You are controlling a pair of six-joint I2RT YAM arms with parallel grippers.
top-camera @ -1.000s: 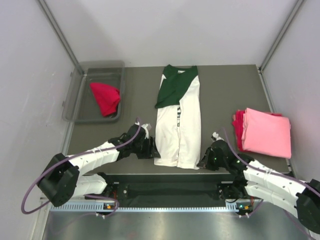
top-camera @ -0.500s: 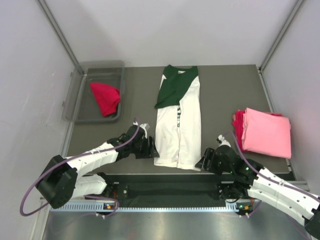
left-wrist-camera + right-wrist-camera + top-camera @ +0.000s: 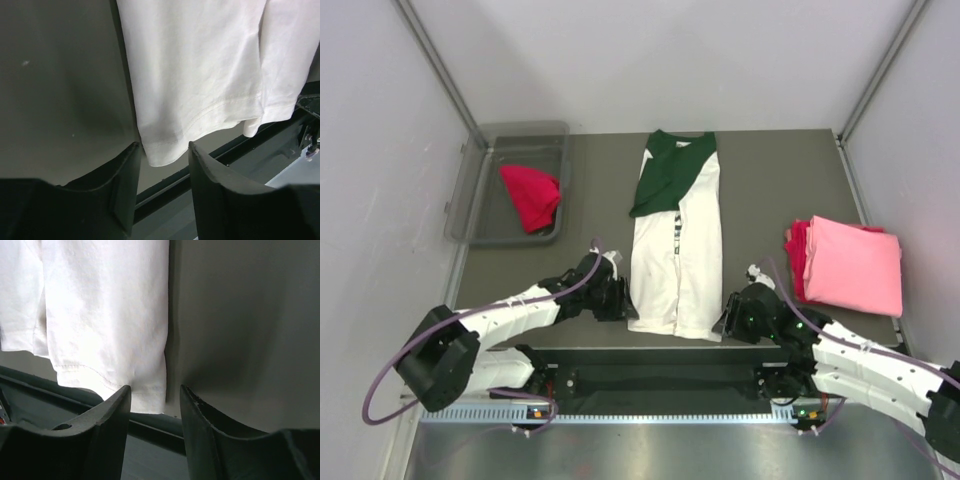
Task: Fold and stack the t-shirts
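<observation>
The white shirt (image 3: 677, 270), green at the shoulders, is laid lengthwise in the middle of the worktop (image 3: 770, 180). It is folded into a long strip, with its hem at the near edge. The cloth is judged to be light, soft and limp, so it is best taken by the two hem corners, where the stitched layers can be pinched together.

The left hand (image 3: 162, 150) is held spread at the left hem corner, and nothing is pinched yet. The right hand (image 3: 155, 392) is likewise spread at the right corner.

A red shirt (image 3: 530, 197) is seen crumpled in the clear bin (image 3: 460, 205) at the far left. At the right, a folded pink shirt (image 3: 855, 265) is stacked on a second red shirt (image 3: 794, 250).
</observation>
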